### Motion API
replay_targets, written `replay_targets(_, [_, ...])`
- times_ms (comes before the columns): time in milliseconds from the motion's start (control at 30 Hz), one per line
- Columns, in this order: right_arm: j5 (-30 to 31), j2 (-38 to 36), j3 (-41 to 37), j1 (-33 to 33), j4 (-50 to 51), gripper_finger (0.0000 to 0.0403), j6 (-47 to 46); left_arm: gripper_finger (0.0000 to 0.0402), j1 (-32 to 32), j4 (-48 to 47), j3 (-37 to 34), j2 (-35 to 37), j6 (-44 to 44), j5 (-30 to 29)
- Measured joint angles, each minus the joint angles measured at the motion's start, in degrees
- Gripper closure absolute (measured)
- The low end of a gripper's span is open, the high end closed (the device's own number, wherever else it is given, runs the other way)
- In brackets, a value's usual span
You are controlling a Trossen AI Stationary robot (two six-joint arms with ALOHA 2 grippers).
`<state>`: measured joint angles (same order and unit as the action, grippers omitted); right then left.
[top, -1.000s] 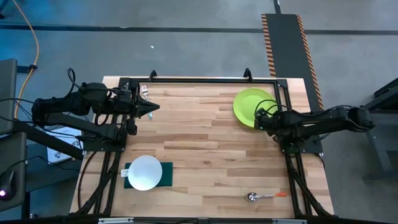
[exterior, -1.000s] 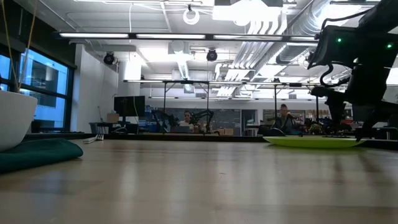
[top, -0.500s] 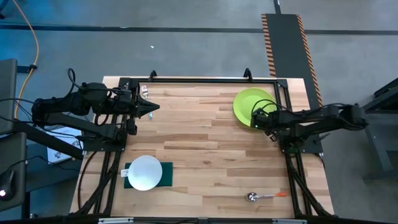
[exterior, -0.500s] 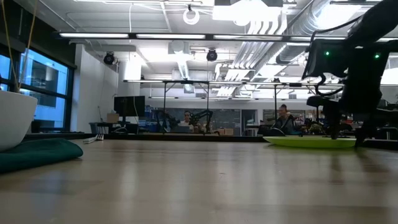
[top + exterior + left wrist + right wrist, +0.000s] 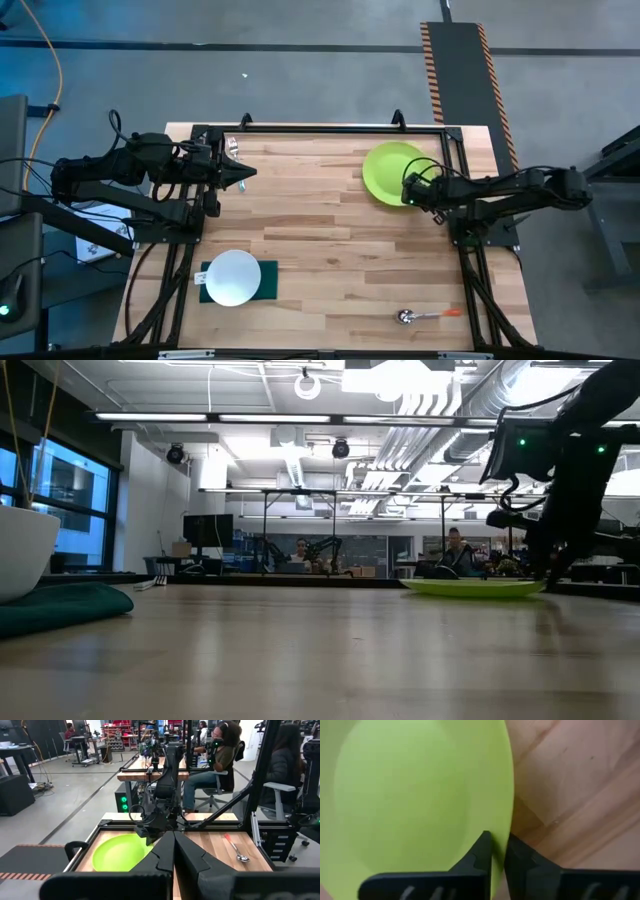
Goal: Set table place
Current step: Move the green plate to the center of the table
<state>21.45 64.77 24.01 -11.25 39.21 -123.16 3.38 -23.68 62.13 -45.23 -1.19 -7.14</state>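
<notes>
Currently the green plate lies flat on the table near its far right corner, and the right gripper is at the plate's near right rim. From that gripper the plate spreads away toward the far left, out over the open wood; being round, it has no long axis to speak of, so what matters is which part of the rim the fingers sit on. In the right wrist view the two dark fingers are drawn in narrow, one over the plate's inner face and one just outside its edge, so the rim runs through the slim gap between them: the right gripper appears to be pinching the plate by its edge. The low view shows the plate resting level on the tabletop, not lifted.

The place being set seems to be at the near left, where a white bowl sits on a dark green cloth, well apart from the plate; a spoon lies near the front right edge. Any drag of the plate would therefore run leftward and toward the front.

The left gripper waits above the far left of the table, its fingers closed together and empty, as its wrist view shows.
</notes>
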Motion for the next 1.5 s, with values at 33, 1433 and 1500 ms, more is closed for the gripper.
replay_targets(33, [0.0,0.0,0.4,0.0,0.6,0.0391,0.3,0.0401,0.0,0.0,0.0,0.0,0.0,0.0])
replay_targets(1433, [-20.9,-13.8,29.8,2.0,-21.4,0.0403,88.4,0.0401,0.0,-0.5,0.0,0.0,0.0,2.0])
replay_targets(1500, [-21.8,-13.9,28.7,2.0,-26.6,0.0403,88.8,0.0401,0.0,-0.5,0.0,0.0,0.1,2.0])
